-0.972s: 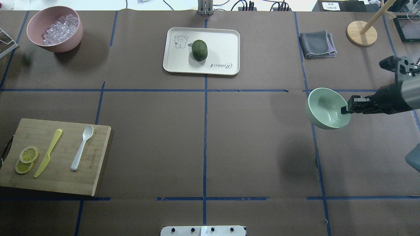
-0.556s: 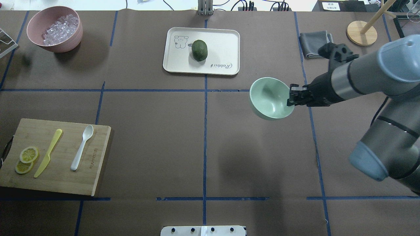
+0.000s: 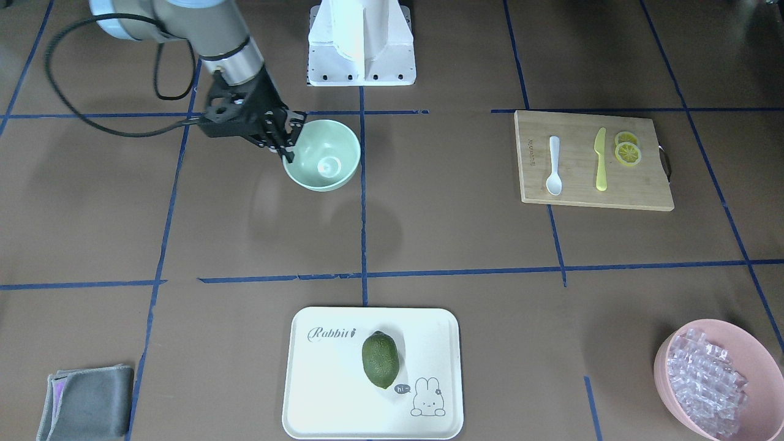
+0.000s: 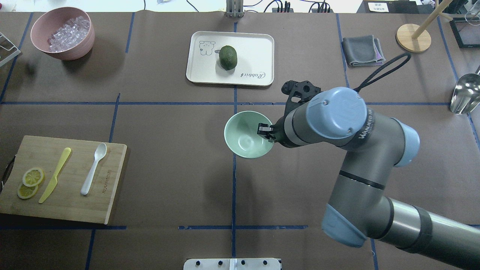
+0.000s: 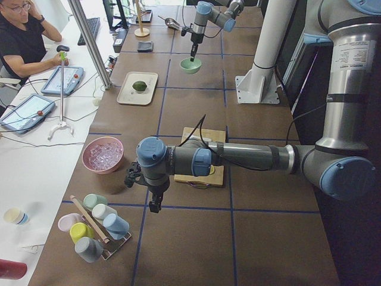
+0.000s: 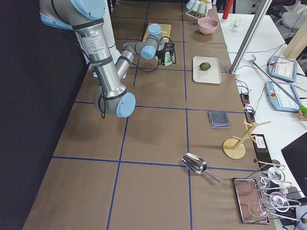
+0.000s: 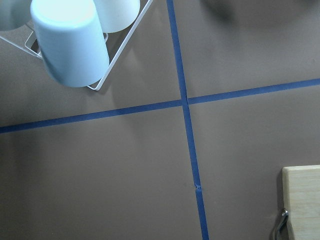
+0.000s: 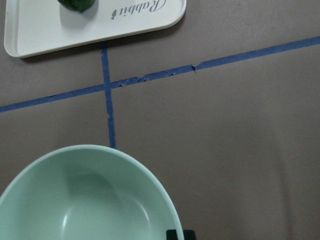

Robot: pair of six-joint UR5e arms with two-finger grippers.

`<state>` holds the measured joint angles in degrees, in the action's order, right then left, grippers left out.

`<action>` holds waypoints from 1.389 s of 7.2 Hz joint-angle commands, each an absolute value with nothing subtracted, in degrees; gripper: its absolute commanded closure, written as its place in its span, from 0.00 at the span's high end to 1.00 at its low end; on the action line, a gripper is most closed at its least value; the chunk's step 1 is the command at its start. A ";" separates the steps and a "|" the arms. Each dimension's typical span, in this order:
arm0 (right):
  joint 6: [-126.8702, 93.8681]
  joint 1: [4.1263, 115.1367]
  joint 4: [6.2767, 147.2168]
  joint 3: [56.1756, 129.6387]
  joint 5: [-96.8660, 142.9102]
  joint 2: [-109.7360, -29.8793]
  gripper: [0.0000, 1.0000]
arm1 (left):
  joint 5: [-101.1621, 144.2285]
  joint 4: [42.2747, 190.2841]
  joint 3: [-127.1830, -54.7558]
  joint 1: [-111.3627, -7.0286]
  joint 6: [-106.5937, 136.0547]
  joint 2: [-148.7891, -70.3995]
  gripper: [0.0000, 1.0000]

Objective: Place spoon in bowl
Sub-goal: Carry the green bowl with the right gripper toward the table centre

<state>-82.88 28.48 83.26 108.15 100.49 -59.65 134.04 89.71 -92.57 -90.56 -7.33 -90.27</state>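
Note:
The white spoon [image 4: 94,168] lies on the bamboo cutting board [image 4: 75,210] at the front left, also seen in the front-facing view [image 3: 554,165]. The mint-green bowl [image 4: 245,137] hangs a little above the table's middle, upright and empty. My right gripper [image 4: 263,131] is shut on its right rim; the front-facing view shows the pinch [image 3: 288,144] and the bowl [image 3: 324,156]. The right wrist view shows the bowl's inside [image 8: 85,200]. My left gripper [image 5: 153,207] shows only in the exterior left view, past the board's end; I cannot tell if it is open or shut.
A yellow knife [image 4: 55,174] and lemon slices [image 4: 30,182] share the board. A white tray [image 4: 258,48] with a green fruit [image 4: 228,57] is at the back middle, a pink bowl of clear cubes [image 4: 62,33] back left, a grey cloth [image 4: 362,50] back right.
My right arm has carried the mint bowl leftward from the table's right side to its middle. The spoon and board have not moved.

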 commanded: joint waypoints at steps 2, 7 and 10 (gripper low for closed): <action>-86.65 24.79 82.97 96.10 94.93 -51.35 0.00 | 134.12 89.74 -92.55 -90.53 -7.29 -90.26 1.00; -87.98 24.25 80.59 96.24 95.01 -52.64 0.00 | 134.03 89.74 -92.20 -90.44 -7.38 -90.44 1.00; -87.98 24.43 80.59 96.68 95.10 -54.40 0.15 | 134.03 89.82 -92.20 -90.44 -7.38 -90.44 1.00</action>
